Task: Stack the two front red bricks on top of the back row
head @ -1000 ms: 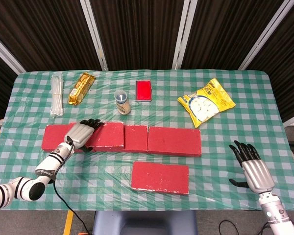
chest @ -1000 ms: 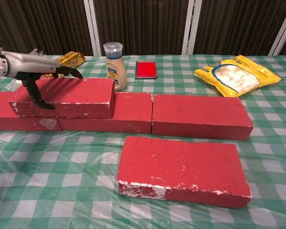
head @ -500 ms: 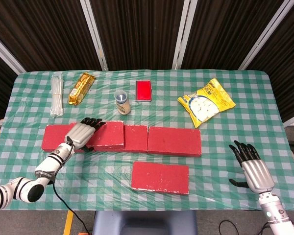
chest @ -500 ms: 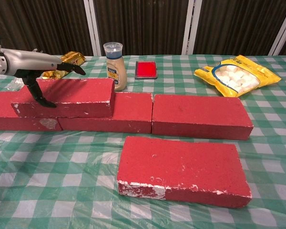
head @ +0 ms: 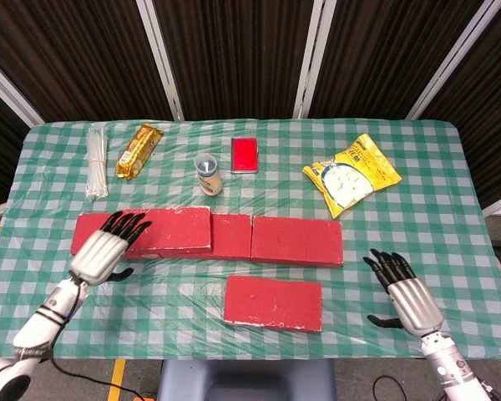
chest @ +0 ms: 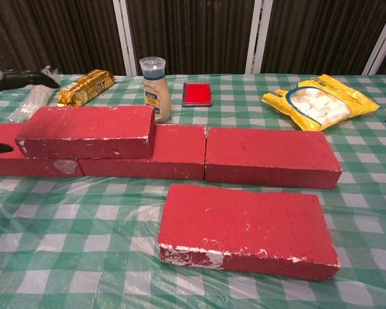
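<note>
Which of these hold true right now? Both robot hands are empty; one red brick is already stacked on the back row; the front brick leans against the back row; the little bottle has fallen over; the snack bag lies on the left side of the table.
1. Both hands hold nothing. True: the left hand and right hand have spread fingers.
2. One brick sits on the back row. True: the stacked brick lies on the back row, left end.
3. The front brick leans against the row. False: it lies flat, apart.
4. The bottle has fallen. False: upright.
5. The yellow bag lies left. False: right.
</note>
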Available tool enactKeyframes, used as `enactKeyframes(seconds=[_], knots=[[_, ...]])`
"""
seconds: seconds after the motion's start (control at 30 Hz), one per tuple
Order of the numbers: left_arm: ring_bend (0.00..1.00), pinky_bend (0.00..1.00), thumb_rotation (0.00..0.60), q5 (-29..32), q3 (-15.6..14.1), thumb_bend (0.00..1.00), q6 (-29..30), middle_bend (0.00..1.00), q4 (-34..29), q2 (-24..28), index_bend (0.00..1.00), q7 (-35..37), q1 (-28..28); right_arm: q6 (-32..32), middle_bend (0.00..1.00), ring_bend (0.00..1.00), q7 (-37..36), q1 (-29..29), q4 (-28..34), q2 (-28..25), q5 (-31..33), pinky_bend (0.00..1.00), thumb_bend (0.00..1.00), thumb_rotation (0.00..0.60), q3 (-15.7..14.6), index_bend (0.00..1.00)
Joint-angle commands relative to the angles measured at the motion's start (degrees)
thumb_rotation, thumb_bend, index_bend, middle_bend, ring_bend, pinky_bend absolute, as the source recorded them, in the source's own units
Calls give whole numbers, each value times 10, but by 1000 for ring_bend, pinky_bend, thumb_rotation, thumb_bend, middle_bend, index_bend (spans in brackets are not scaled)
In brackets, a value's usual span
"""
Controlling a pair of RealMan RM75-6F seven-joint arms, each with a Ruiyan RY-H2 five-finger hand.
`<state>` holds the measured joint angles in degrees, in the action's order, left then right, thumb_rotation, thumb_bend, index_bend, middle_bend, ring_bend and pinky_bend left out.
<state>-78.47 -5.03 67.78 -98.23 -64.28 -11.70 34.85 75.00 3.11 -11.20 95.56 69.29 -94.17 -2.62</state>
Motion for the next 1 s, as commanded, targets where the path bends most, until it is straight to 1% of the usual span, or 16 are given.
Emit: enactKeyframes(seconds=[0.03, 0.17, 0.23, 0.3, 0.37, 0.43, 0.53, 0.63, 0.77, 1.0], knots=[[0, 30, 600, -83, -58, 268, 107, 0, 66, -25, 0, 68, -106, -26, 0, 0, 10, -18, 46, -10, -20, 0, 65, 592, -12, 0], [0, 29, 600, -103, -60, 277, 135, 0, 136, -63, 0, 115, -141, -69, 0, 0, 50, -34, 109, -11, -5, 0, 65, 599, -15, 0], [0, 26, 600, -111, -60, 280, 136, 0, 165, -76, 0, 149, -149, -93, 0, 0, 66, -41, 138, -3, 10, 0, 65, 599, -17, 0], [0, 20, 600, -112, -59, 286, 128, 0, 174, -76, 0, 152, -152, -99, 0, 0, 93, -42, 149, 13, 15, 0, 65, 600, -18, 0], [0, 18, 600, -124, -56, 288, 137, 0, 178, -77, 0, 155, -156, -102, 0, 0, 131, -39, 152, 39, 29, 0, 65, 600, -16, 0], [0, 18, 600, -132, -51, 288, 144, 0, 186, -79, 0, 158, -160, -111, 0, 0, 155, -41, 152, 67, 57, 0, 65, 600, -8, 0], [0, 17, 600, -128, -43, 288, 135, 0, 193, -78, 0, 172, -160, -127, 0, 0, 180, -51, 146, 105, 95, 0, 65, 600, 8, 0], [0, 17, 600, -135, -42, 289, 121, 0, 196, -74, 0, 199, -156, -133, 0, 0, 220, -60, 144, 133, 125, 0, 65, 600, 20, 0], [0, 16, 600, -156, -45, 288, 115, 0, 200, -69, 0, 234, -152, -141, 0, 0, 262, -72, 140, 159, 169, 0, 65, 600, 33, 0], [0, 16, 600, -156, -39, 288, 97, 0, 205, -67, 0, 246, -151, -160, 0, 0, 300, -100, 128, 196, 247, 0, 65, 600, 55, 0]])
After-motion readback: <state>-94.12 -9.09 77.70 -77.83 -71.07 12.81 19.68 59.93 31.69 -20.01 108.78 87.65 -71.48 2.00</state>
